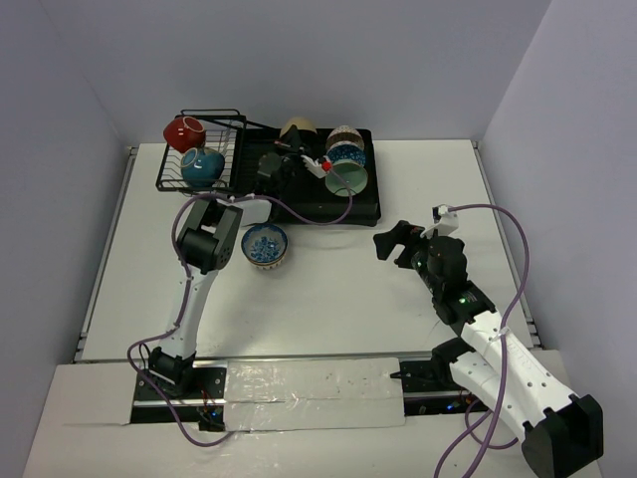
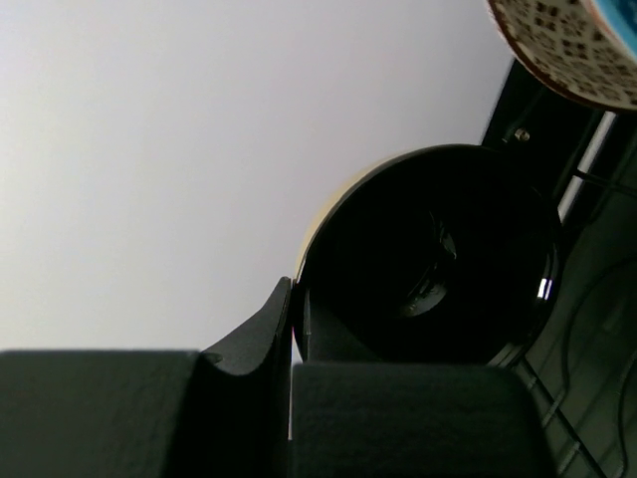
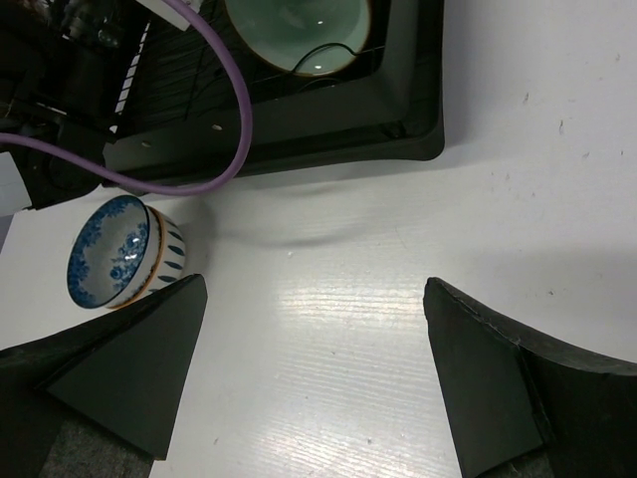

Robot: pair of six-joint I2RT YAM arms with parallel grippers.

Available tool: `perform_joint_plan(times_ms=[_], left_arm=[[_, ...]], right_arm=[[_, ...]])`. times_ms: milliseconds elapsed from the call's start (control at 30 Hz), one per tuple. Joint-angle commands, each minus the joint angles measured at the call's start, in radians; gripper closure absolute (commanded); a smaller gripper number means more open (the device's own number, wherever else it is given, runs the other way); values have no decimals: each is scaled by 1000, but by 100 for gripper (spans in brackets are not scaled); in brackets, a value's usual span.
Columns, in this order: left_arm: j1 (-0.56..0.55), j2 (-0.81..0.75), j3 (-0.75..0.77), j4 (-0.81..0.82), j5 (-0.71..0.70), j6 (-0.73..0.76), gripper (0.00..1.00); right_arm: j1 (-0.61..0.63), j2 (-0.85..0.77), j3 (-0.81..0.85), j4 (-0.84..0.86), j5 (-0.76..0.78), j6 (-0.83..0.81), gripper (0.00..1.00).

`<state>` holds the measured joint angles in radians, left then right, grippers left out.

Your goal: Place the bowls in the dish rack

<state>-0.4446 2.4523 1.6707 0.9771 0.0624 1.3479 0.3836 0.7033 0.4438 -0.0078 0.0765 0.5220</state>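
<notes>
The dish rack (image 1: 370, 204) is a black ridged tray at the back with a wire basket (image 1: 235, 121) on its left end. A red bowl (image 1: 184, 132) and a teal bowl (image 1: 202, 166) lie in the basket. Two patterned bowls (image 1: 346, 145) and a pale green bowl (image 1: 347, 180) sit on the tray. My left gripper (image 1: 292, 147) is over the tray, shut on the rim of a cream bowl (image 1: 297, 128) with a black inside (image 2: 428, 259). A blue-and-white bowl (image 1: 265, 246) stands on the table in front of the rack. My right gripper (image 1: 388, 244) is open and empty, right of that bowl (image 3: 111, 255).
The left arm's purple cable (image 3: 234, 110) hangs over the tray's front edge. The right wrist view shows the rack's front corner (image 3: 423, 110) and the green bowl (image 3: 299, 30). A patterned bowl (image 2: 572, 50) is close to the right of the held bowl. Walls close off the left, back and right.
</notes>
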Motion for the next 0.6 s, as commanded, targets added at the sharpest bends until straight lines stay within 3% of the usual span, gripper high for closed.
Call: perform_joint_plan(times_ms=[0, 567], left_arm=[[7, 10, 61, 123, 11, 25, 100], [-9, 24, 11, 71, 24, 77, 97]], right_arm=[[11, -13, -10, 40, -9, -14, 3], [17, -16, -19, 51, -17, -19, 3]])
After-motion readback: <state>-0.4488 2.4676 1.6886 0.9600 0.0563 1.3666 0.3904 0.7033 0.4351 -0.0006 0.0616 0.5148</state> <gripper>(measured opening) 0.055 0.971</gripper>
